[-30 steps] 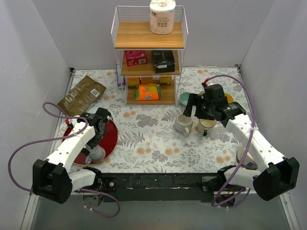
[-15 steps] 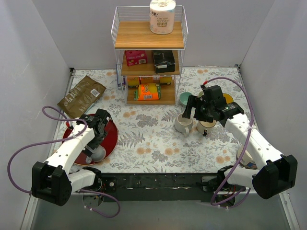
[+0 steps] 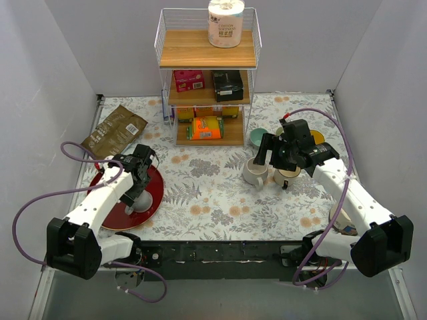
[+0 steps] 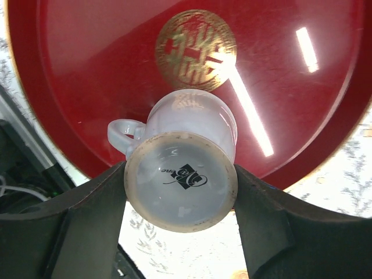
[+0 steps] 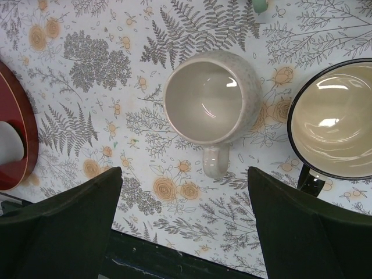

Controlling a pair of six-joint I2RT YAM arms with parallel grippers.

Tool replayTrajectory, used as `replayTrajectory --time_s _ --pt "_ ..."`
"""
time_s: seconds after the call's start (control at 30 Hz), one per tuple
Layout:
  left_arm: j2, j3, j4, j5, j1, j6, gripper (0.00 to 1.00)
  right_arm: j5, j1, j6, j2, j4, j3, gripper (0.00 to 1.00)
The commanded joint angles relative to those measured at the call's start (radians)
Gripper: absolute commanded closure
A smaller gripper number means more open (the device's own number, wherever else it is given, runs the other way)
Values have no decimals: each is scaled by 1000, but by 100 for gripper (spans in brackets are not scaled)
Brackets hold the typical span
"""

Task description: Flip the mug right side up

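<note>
**Desk:** Shifted since a second ago, then, the mug point(image 4: 192, 119) and the left arm together?

**Photographer:** Yes. Seen from overhead, the upside-down mug has come away from the near rim of the red plate point(image 4: 70, 70) toward its middle. Whether it was lifted or slid, I cannot tell. The right arm has barely changed.

**Desk:** What could go wrong from here?

**Photographer:** Slippage, in my judgement. The left gripper point(image 4: 181, 186) pinches only the smooth, glazed base end. When the wrist rolls to bring the mouth upward, the mug may swivel in the grip or drop onto the plate, and a hard landing could chip either one. The handle point(image 4: 119, 132) juts out just beside one finger and might knock against it during the turn.

**Desk:** And where does the mug sit against the claw?

**Photographer:** Squarely between the fingers, one pressed to each side of the base. The printed logo faces the wrist camera and the mouth points away, toward the plate, with the gold emblem point(image 4: 195, 49) just beyond. Whether the rim touches the plate I cannot tell.

**Desk:** Further out?

**Photographer:** The right gripper point(image 5: 185, 174) hangs spread and empty above an upright speckled mug point(image 5: 210, 102). A black-rimmed cup point(image 5: 334, 119) stands just beside that mug, and both are well apart from the plate.
</note>
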Motion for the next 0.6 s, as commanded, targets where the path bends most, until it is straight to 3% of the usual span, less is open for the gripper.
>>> replayTrajectory --time_s 0.0,0.17,0.33,0.4,0.43,0.57 --pt "-4 69 122 -35 6 50 57 -14 -5 11 -2 27 -12 5" --pt "75 160 135 -61 6 72 69 -23 -5 17 3 34 -21 5" --pt "122 218 121 -86 6 84 89 -31 -6 20 -2 40 -33 6" --pt "122 238 119 -84 6 87 91 -34 -6 20 0 41 -36 5" --pt "119 247 118 -67 6 93 99 -38 -6 20 -3 44 -36 5" --pt "93 307 136 29 6 132 100 -64 -6 20 3 58 -35 5"
